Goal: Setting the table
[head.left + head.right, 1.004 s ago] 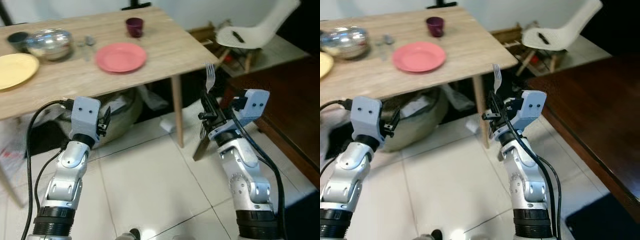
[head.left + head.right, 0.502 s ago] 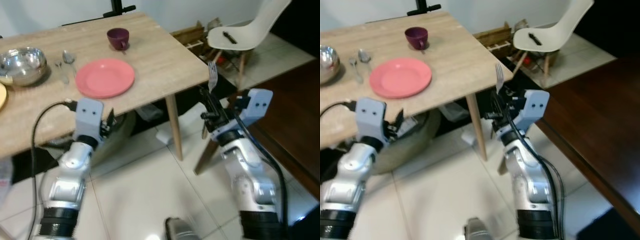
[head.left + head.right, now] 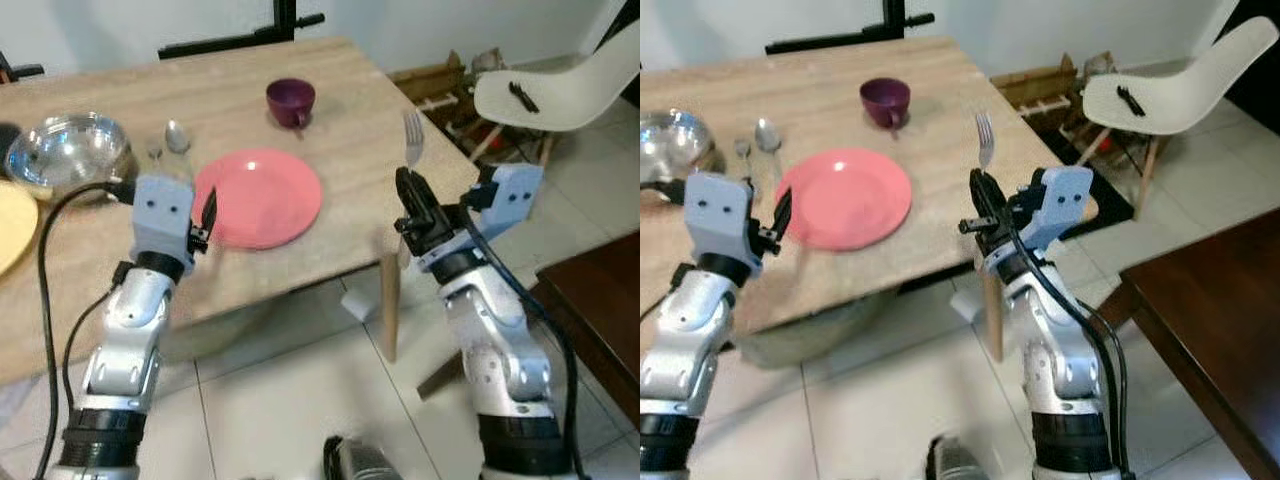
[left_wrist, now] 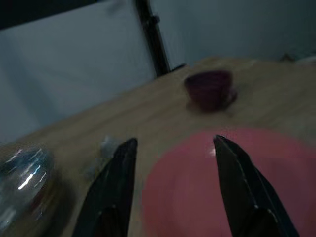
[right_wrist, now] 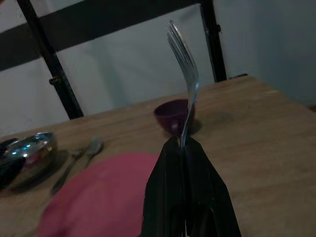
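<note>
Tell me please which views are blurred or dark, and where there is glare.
Left wrist view: dim and soft, the purple cup and pink plate smeared. Right wrist view: dim, but the fork is sharp. Eye views: bright and mostly clear, with glare on the steel bowl.

A light wooden table [image 3: 350, 95] on slim wooden legs is standing on a white tiled floor [image 3: 290, 400]. A round pink plate [image 3: 262, 197] is lying near its front edge, with a dark purple cup [image 3: 290, 102] sitting beyond it. To the left, a metal spoon [image 3: 176, 134] is lying beside a shiny steel bowl [image 3: 70, 150] — and a yellow plate [image 3: 15, 225] is resting at the far left.
</note>
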Tool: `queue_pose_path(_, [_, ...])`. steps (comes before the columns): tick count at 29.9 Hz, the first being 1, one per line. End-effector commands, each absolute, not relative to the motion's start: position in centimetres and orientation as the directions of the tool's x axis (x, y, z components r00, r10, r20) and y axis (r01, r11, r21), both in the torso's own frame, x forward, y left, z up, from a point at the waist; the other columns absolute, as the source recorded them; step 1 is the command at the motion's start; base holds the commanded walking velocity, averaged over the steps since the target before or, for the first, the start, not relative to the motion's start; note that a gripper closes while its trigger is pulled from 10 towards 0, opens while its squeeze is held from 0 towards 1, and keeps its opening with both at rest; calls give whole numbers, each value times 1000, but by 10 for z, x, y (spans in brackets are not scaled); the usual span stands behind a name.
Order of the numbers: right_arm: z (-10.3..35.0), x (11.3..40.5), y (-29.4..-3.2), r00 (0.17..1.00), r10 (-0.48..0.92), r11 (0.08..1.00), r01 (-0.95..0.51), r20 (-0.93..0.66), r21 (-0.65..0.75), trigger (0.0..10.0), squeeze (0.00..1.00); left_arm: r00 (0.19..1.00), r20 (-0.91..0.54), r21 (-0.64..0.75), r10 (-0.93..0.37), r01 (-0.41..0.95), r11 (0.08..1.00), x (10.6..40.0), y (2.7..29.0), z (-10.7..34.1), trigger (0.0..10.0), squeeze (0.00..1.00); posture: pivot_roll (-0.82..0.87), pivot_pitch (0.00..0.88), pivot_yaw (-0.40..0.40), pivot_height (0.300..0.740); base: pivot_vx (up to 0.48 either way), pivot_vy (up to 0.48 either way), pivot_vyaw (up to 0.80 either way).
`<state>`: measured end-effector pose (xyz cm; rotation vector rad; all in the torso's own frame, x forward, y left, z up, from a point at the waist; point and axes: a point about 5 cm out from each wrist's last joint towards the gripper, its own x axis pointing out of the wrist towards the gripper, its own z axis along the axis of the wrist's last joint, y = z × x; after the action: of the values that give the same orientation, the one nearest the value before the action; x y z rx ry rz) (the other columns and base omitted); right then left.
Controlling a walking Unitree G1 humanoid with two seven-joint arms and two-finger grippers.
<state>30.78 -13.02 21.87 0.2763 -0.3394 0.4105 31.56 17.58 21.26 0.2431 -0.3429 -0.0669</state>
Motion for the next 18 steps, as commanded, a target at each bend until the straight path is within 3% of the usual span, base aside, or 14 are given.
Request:
queue_pose_path(1, [222,310,-123,844,384,859,-475,374,190,10000,0,928,347,243,-136,51,969,314,176,224,10000,43,-158,69,50,740,480,0,0])
queue_pose_path(2, [221,311,-120,839,402,852,-489,367,187,10000,0,921,356,244,-157,71,967,314,173,229,10000,0,-158,69,51,740,480,0,0])
queue_pose_path(6, [218,319,-115,841,428,844,-503,332,187,10000,0,910,363,250,-202,113,962,315,168,236,10000,0,-159,68,54,740,480,0,0])
queue_pose_path(13, [217,345,-117,862,429,863,-480,270,160,10000,0,859,302,236,-415,354,905,312,150,245,10000,0,-152,66,61,740,423,0,0])
queue_pose_path(18, [219,352,-118,870,425,875,-466,248,135,10000,0,835,263,236,-484,431,871,309,146,245,10000,0,-149,66,60,740,374,0,0])
